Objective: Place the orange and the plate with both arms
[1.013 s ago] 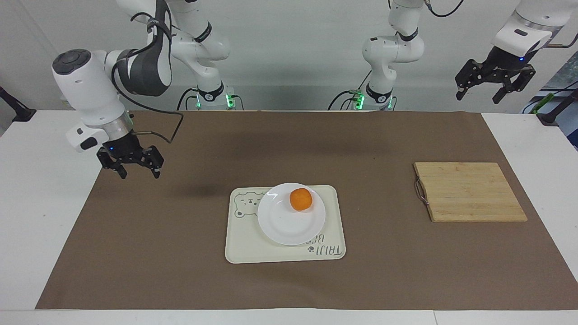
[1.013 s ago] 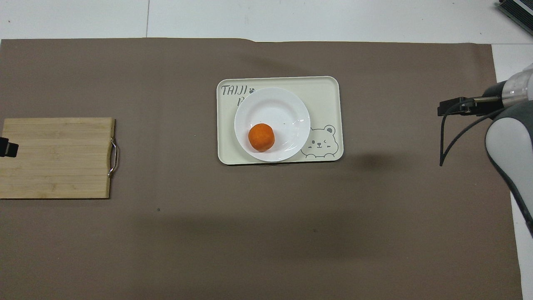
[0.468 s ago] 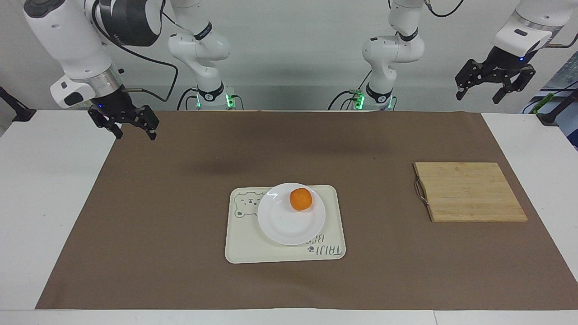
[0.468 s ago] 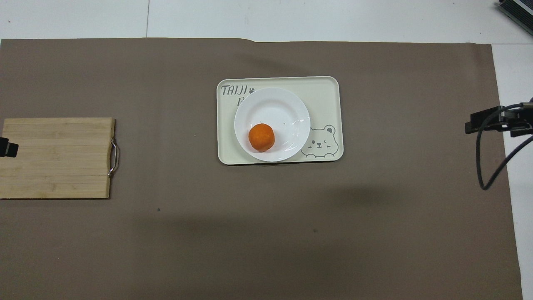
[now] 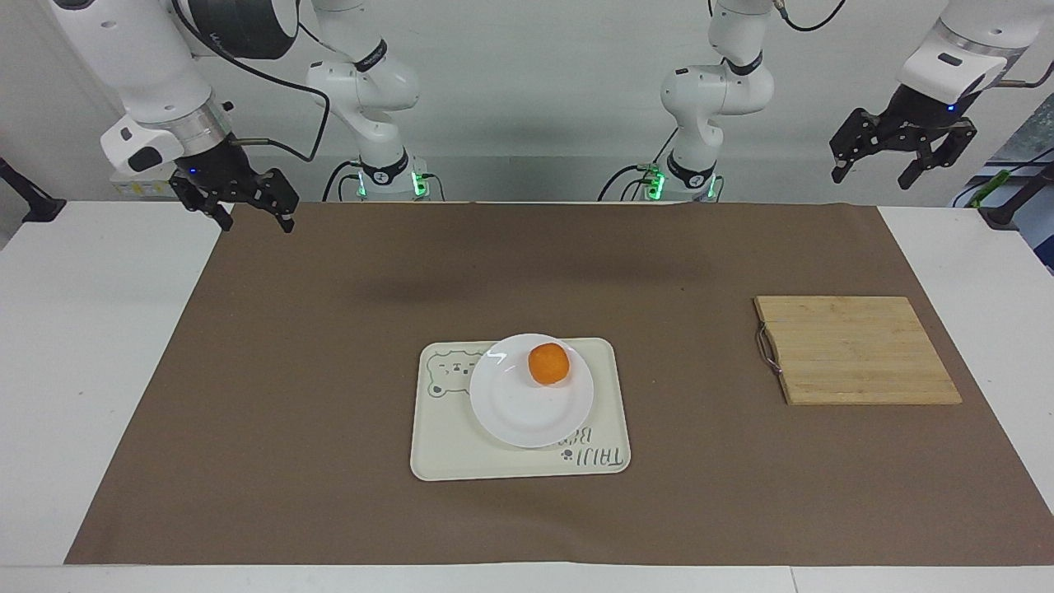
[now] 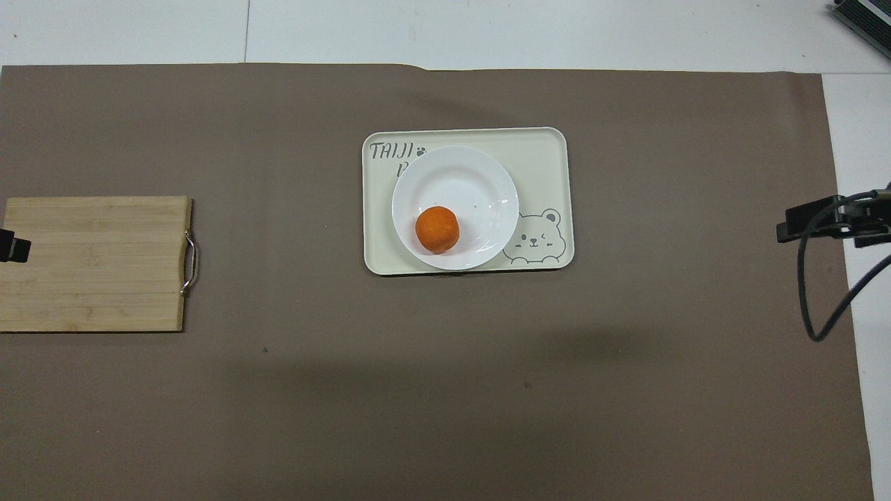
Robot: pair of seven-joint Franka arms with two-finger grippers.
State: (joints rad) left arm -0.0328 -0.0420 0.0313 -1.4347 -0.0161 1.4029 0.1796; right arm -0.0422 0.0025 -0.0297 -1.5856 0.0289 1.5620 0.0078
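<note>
Facing view: showed the orange (image 5: 548, 364) resting on the plate (image 5: 519, 408), toward the rim nearer the robots, and the plate sitting on the cream tray (image 5: 438, 457) at the middle of the brown mat (image 5: 288, 395) on the surface. Judged the placing as done, with nothing visibly left but for the arms to stand clear. Found the right gripper (image 5: 249, 209) raised over the mat's side edge at the right arm's end, fingers spread wide, holding and touching nothing. Found the left gripper (image 5: 875, 170) raised high at the left arm's end of the surface, well apart from the wooden cutting board (image 5: 856, 350), fingers likewise spread wide and empty. Overhead view: confirmed the orange (image 6: 437, 229) on the plate (image 6: 463, 184), off-centre toward the robots, the plate covering part of the tray's (image 6: 543, 160) lettering and lying beside the bear drawing. Caught only a dark tip of the left gripper (image 6: 12, 247) at the cutting board's (image 6: 97, 264) outer edge, and a dark part of the right arm's end with its looping cable at the mat's (image 6: 626, 383) edge; could not read finger opening there.
</note>
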